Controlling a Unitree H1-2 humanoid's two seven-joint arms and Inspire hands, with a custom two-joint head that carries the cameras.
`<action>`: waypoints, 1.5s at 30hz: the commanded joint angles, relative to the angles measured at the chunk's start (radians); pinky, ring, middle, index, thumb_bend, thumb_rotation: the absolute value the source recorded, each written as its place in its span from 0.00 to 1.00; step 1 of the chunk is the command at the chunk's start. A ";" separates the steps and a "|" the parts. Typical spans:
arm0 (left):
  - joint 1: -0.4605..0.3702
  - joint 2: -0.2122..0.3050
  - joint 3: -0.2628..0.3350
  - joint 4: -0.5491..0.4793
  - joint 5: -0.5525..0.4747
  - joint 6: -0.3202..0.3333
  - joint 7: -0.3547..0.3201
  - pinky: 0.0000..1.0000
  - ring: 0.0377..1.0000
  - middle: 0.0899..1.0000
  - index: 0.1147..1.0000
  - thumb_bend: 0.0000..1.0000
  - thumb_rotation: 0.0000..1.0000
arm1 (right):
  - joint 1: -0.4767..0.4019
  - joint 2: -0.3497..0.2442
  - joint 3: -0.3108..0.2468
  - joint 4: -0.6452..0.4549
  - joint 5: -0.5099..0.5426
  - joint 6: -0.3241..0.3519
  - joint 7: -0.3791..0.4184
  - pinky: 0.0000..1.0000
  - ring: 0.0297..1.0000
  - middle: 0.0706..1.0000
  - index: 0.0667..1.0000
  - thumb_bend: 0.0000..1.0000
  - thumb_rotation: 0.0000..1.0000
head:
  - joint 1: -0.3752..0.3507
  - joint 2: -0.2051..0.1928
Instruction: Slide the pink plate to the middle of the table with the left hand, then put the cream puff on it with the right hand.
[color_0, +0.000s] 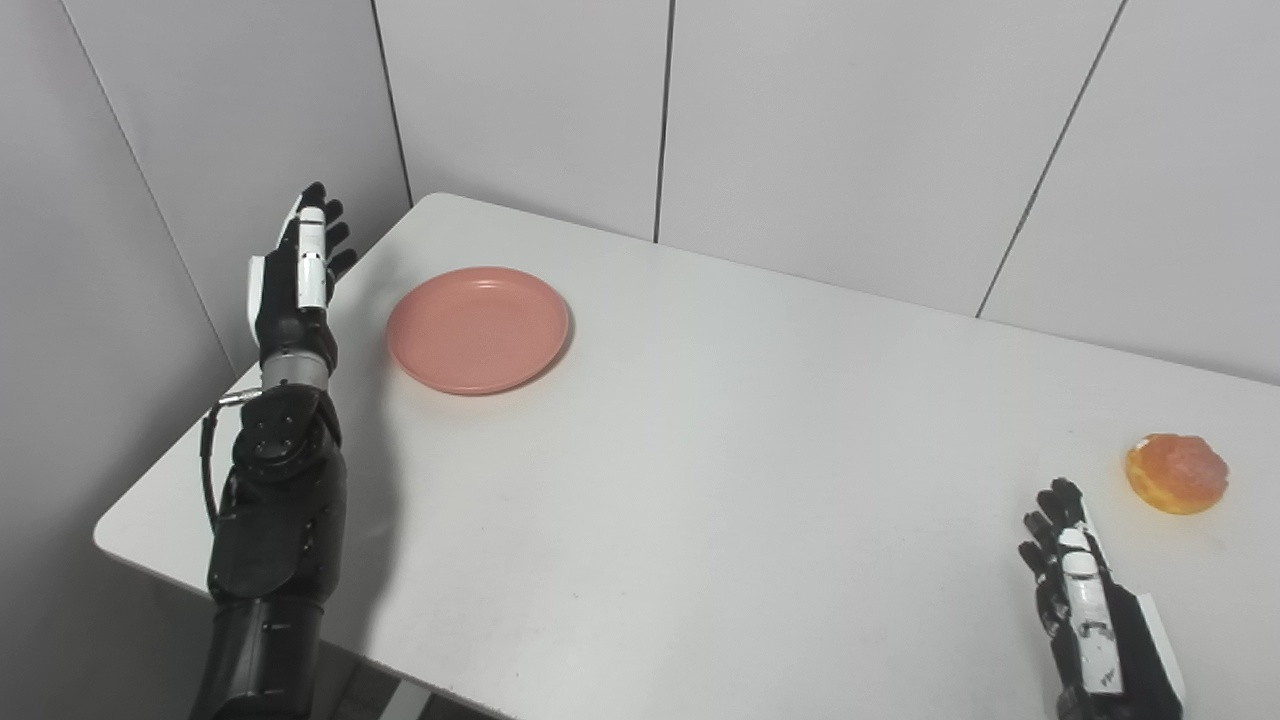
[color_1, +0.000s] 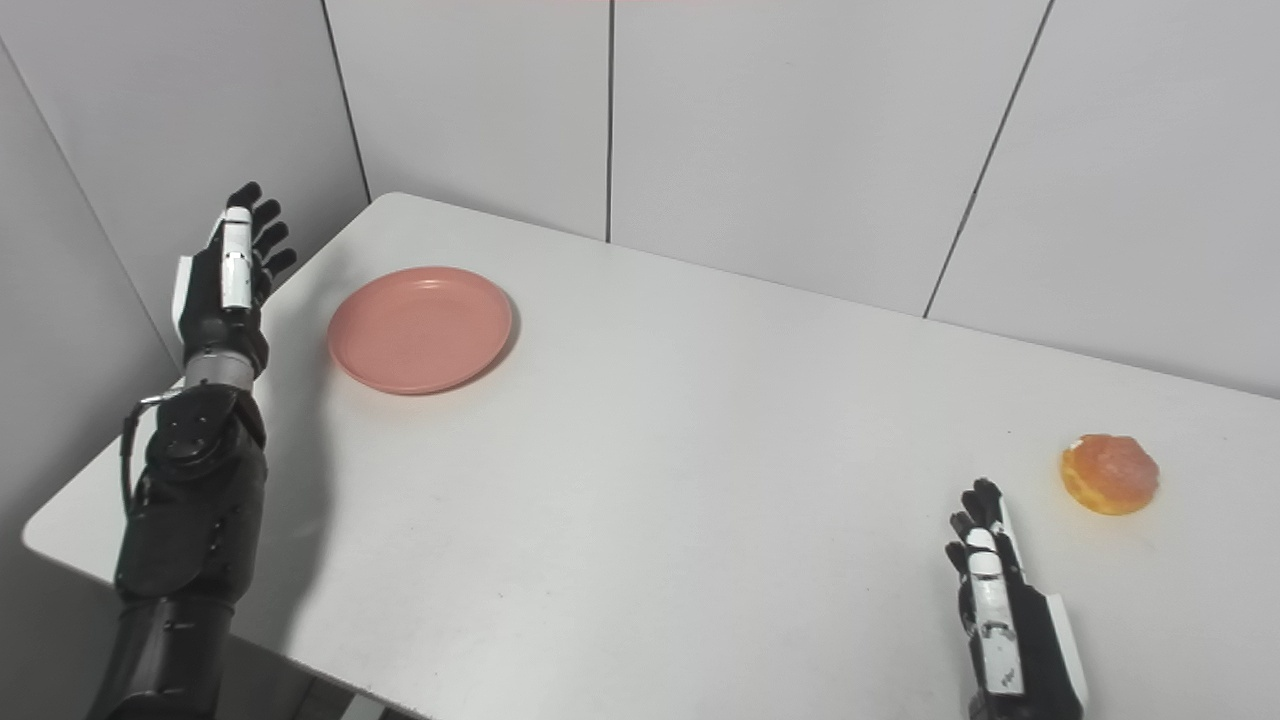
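A pink plate (color_0: 478, 328) sat near the white table's (color_0: 700, 480) far left corner. Left of it the left hand (color_0: 298, 275) hung raised, fingers spread, holding nothing. It would best push the rim rightward. The right hand (color_0: 1090, 610) rested open near the cream puff (color_0: 1177, 473).

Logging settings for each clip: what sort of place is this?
Probably a lab test booth, not a kitchen: plain grey wall panels enclose a bare white rectangular table holding only a round pink plastic plate and a golden cream puff.
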 joint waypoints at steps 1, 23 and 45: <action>-0.044 0.036 0.000 -0.005 -0.013 -0.054 -0.015 0.89 0.92 0.93 0.91 0.38 1.00 | -0.027 -0.001 -0.004 -0.030 0.009 -0.015 0.000 1.00 1.00 1.00 1.00 0.11 1.00 | 0.000 0.001; -0.100 0.043 -0.005 0.187 -0.066 -0.072 -0.008 0.88 0.90 0.90 0.88 0.36 1.00 | -0.021 0.000 -0.006 -0.046 0.014 -0.003 -0.001 1.00 1.00 1.00 1.00 0.10 1.00 | -0.005 0.012; -0.216 0.074 -0.029 0.516 -0.092 -0.181 -0.023 0.86 0.87 0.87 0.85 0.27 0.91 | -0.018 -0.003 -0.007 -0.038 0.010 -0.015 -0.005 1.00 1.00 1.00 1.00 0.11 1.00 | -0.010 0.022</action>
